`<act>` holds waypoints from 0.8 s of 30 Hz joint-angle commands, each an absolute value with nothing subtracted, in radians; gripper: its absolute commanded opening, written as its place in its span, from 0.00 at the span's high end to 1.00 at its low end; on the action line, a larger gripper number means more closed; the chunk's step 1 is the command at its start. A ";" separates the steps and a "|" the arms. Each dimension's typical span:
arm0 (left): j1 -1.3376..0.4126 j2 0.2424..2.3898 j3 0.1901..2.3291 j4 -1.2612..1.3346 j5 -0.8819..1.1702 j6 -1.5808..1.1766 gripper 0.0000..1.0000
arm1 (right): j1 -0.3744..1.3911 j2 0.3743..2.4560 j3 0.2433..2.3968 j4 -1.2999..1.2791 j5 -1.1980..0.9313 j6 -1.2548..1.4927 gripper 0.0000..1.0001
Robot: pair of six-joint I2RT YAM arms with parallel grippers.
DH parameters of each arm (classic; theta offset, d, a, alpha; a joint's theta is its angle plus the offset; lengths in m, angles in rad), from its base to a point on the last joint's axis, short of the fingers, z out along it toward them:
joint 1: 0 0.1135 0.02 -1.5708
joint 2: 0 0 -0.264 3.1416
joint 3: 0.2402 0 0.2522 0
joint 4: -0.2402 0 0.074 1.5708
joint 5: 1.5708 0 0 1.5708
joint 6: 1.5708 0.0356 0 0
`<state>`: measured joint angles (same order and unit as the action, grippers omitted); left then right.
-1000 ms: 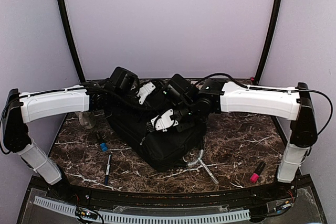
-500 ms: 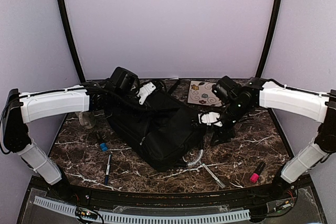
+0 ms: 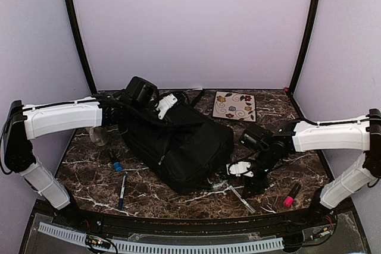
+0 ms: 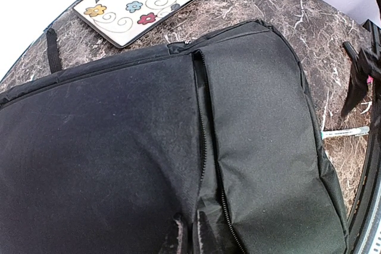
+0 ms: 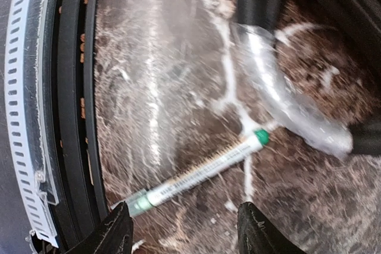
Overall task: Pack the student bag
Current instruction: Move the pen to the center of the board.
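Note:
The student bag (image 3: 178,141) is a big black fabric bag lying flat at the table's middle, its zipper (image 4: 202,117) running down the panel. My left gripper (image 3: 168,110) sits at the bag's back end, shut on a fold of bag fabric (image 4: 191,237) beside the zipper. My right gripper (image 3: 249,178) hangs low at the bag's front right corner, open. A white pen with a green cap (image 5: 196,176) lies on the table just ahead of its spread fingertips (image 5: 116,230), untouched. The same pen (image 3: 241,197) shows in the top view.
A clear plastic piece (image 5: 286,93) lies by the bag's edge. A floral square (image 3: 234,106) lies at the back right, a pink marker (image 3: 291,196) at the front right. A black pen (image 3: 122,190) and a blue-capped item (image 3: 115,162) lie at the left.
My right arm has swung off the bag's top, rightward and down to the table's front by the white pen, and its jaws have opened. The left arm has not moved.

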<state>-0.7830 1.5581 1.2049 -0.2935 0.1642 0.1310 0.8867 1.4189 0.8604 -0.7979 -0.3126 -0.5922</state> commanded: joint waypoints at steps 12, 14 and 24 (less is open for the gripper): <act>-0.784 1.540 1.227 -0.287 0.183 0.140 1.00 | 1.108 1.468 0.756 -0.614 0.024 -0.482 0.29; -0.783 1.540 1.229 -0.288 0.189 0.138 1.00 | 1.121 1.477 0.749 -0.599 0.069 -0.487 0.25; -0.782 1.536 1.230 -0.292 0.192 0.141 1.00 | 1.047 1.431 0.710 -0.618 0.178 -0.486 0.32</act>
